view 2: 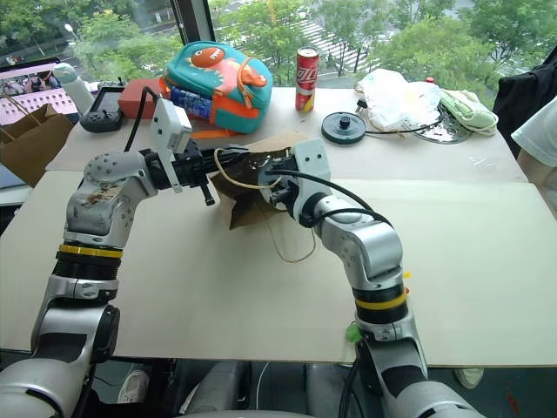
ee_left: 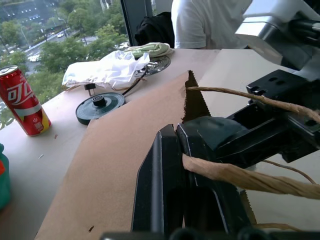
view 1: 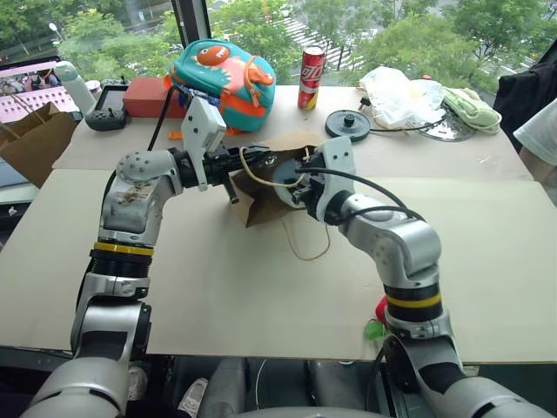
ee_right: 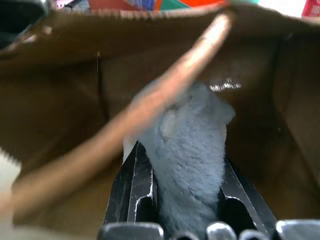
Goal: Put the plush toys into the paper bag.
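Note:
The brown paper bag (view 1: pixel 261 205) lies on its side in the middle of the table, mouth toward me. My left gripper (ee_left: pixel 182 165) is shut on one beige cord handle (ee_left: pixel 235 177) at the bag's rim and holds the mouth up. My right gripper (ee_right: pixel 182 155) is shut on the grey-blue plush toy (ee_right: pixel 192 145), and its fingers reach into the bag's mouth (view 1: pixel 291 187). The red chilli-shaped plush toy (view 1: pixel 380 311) with its green tip lies at the table's front edge, partly hidden behind my right arm.
At the back stand a teal and orange backpack (view 1: pixel 224 80), a red can (view 1: pixel 312 77), a black disc (view 1: pixel 348 124) and a white plastic bag (view 1: pixel 400 94). A darker brown paper bag (view 1: pixel 35 139) sits far left. A person's sleeve (view 1: pixel 540 131) is at the right edge.

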Controlling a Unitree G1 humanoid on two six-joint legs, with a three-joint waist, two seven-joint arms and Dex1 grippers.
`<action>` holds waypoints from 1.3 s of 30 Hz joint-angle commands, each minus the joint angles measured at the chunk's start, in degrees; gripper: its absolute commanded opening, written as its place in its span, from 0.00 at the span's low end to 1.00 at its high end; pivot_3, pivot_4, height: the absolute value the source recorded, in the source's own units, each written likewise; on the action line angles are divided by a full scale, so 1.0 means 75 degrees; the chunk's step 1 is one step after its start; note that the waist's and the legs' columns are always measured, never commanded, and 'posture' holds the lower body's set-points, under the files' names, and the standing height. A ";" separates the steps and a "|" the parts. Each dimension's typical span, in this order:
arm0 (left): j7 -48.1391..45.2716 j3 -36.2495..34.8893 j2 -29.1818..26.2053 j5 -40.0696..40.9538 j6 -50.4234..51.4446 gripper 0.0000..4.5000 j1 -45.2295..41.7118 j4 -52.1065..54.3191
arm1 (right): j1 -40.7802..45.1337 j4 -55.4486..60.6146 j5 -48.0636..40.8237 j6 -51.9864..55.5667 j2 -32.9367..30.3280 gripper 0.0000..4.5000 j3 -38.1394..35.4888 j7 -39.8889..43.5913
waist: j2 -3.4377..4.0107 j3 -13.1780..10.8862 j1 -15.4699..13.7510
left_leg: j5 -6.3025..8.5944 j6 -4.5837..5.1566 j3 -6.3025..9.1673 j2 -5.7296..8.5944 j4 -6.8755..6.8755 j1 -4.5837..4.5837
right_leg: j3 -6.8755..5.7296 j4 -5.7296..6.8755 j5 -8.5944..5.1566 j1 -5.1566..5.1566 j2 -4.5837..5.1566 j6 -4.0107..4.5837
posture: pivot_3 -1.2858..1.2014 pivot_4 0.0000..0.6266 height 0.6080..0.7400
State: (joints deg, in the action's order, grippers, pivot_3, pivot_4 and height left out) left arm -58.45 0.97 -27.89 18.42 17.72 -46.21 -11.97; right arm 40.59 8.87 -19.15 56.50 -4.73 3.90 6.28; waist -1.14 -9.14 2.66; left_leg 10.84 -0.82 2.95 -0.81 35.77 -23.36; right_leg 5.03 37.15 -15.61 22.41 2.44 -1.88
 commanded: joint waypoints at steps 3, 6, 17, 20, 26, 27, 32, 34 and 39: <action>-0.0066 -0.0080 -0.0025 0.0157 0.0006 0.00 -0.0077 0.0297 | 0.0486 -0.0778 0.0264 -0.0917 0.0520 0.64 -0.0349 -0.0352 | 0.0001 0.0000 -0.0005 | 0.0000 0.0000 0.0002 0.0001 -0.0001 -0.0008 | -0.0001 0.0006 0.0001 0.0003 0.0001 0.0002 | 0.52 0.24 0.99; -0.0063 -0.0089 -0.0027 0.0153 0.0034 0.00 -0.0103 0.0307 | 0.0499 -0.0759 0.0289 -0.0944 0.0539 0.86 -0.0454 -0.0336 | 0.0001 -0.0001 -0.0009 | 0.0000 0.0000 0.0003 0.0001 -0.0002 -0.0010 | -0.0003 0.0006 0.0001 0.0004 0.0003 0.0002 | 0.52 0.24 0.99; -0.0027 -0.0109 -0.0038 0.0130 0.0069 0.00 -0.0096 0.0326 | -0.0119 0.1080 -0.0190 0.0443 -0.0336 0.98 -0.0930 0.0075 | 0.0002 -0.0001 -0.0007 | 0.0000 0.0000 0.0004 0.0001 -0.0004 -0.0015 | -0.0004 0.0004 0.0001 0.0008 0.0003 0.0002 | 0.52 0.24 0.99; -0.0005 -0.0110 -0.0045 0.0121 0.0086 0.00 -0.0074 0.0356 | -0.0734 0.2476 -0.0811 0.1411 -0.1070 0.98 -0.1281 0.0579 | 0.0003 -0.0002 -0.0022 | 0.0000 0.0000 0.0005 0.0001 -0.0004 -0.0018 | -0.0004 0.0003 0.0001 0.0010 0.0002 0.0002 | 0.52 0.24 0.99; 0.0004 -0.0145 -0.0090 0.0121 0.0081 0.00 -0.0011 0.0365 | -0.2491 0.4908 -0.1410 0.3531 -0.2711 0.98 -0.2662 0.0971 | 0.0002 -0.0002 -0.0049 | 0.0002 0.0003 0.0020 0.0006 0.0005 -0.0052 | -0.0021 -0.0006 0.0000 0.0006 0.0009 0.0000 | 0.52 0.24 0.99; -0.0005 -0.0153 -0.0104 0.0119 0.0073 0.00 -0.0002 0.0358 | -0.2681 0.5186 -0.1325 0.3906 -0.2761 0.98 -0.2935 0.0892 | 0.0002 -0.0002 -0.0031 | 0.0002 0.0003 0.0020 0.0006 0.0006 -0.0050 | -0.0021 -0.0008 0.0000 0.0006 0.0008 0.0000 | 0.52 0.24 0.99; -0.0025 -0.0186 -0.0126 0.0110 0.0022 0.00 -0.0010 0.0263 | -0.4474 0.6712 -0.1165 0.4799 -0.2443 0.98 -0.3357 0.0216 | 0.0002 -0.0001 -0.0023 | 0.0001 0.0002 0.0019 -0.0007 0.0002 -0.0018 | -0.0021 -0.0009 -0.0007 0.0000 -0.0009 -0.0004 | 0.52 0.24 0.99; -0.0029 -0.0178 -0.0116 0.0112 0.0014 0.00 -0.0006 0.0246 | -0.4986 0.6817 -0.1377 0.4799 -0.2274 0.98 -0.3400 -0.0190 | 0.0003 -0.0001 0.0007 | 0.0001 0.0002 0.0016 -0.0008 0.0002 -0.0014 | -0.0019 -0.0009 -0.0008 -0.0001 -0.0009 -0.0004 | 0.52 0.24 0.99; -0.0098 -0.0150 -0.0110 0.0107 -0.0010 0.00 -0.0034 0.0176 | -0.5688 0.6817 -0.2384 0.4799 -0.2220 0.98 -0.3883 -0.1415 | 0.0003 -0.0001 -0.0019 | -0.0001 -0.0001 -0.0008 0.0001 0.0014 0.0002 | 0.0006 -0.0014 -0.0037 -0.0020 0.0002 -0.0055 | 0.52 0.24 0.99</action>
State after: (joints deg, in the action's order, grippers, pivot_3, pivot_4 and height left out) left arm -59.03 0.72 -28.46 18.37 18.72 -45.62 -11.18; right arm -1.57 57.97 -33.43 92.12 -21.62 -22.63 -0.34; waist -1.12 -9.15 2.52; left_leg 10.84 -0.82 2.89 -0.80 35.87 -23.34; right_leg 5.07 37.05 -15.90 22.26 2.45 -2.30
